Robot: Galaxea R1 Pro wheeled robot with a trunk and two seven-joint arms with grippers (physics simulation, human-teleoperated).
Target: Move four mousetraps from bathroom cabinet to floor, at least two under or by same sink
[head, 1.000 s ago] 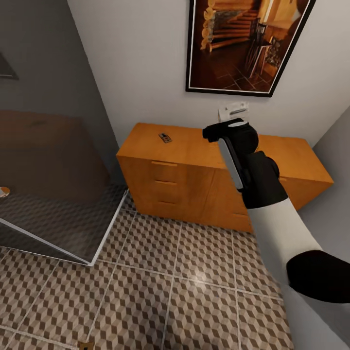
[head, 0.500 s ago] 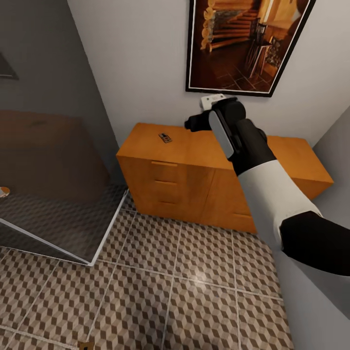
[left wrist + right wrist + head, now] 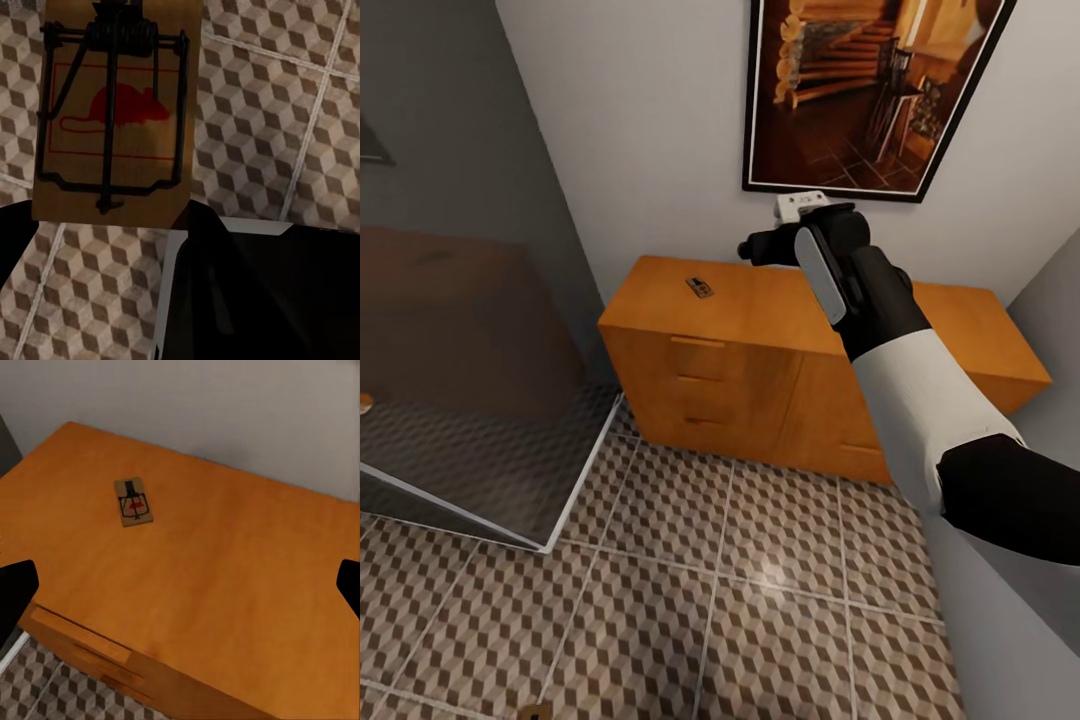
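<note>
One mousetrap point(image 3: 700, 287), a small wooden slab with dark wire, lies on top of the orange-brown cabinet point(image 3: 760, 370) near its left end. My right gripper point(image 3: 756, 247) hovers over the cabinet top a little to the right of that trap; in the right wrist view the gripper point(image 3: 180, 592) is wide open with the mousetrap point(image 3: 135, 502) ahead of it. Another mousetrap point(image 3: 116, 112), printed with a red mouse, hangs close to the left wrist camera, with my left gripper point(image 3: 112, 225) shut on it above the cube-patterned bathroom floor point(image 3: 285, 112).
A dark glossy panel with a pale frame point(image 3: 480, 400) leans in at the left, down to the floor. A framed picture point(image 3: 870, 90) hangs above the cabinet. A grey wall point(image 3: 1050, 330) closes the right side. A small brown item point(image 3: 535, 712) lies at the bottom edge.
My right arm has reached up and left over the cabinet top, toward the mousetrap lying there. The head view has shifted slightly.
</note>
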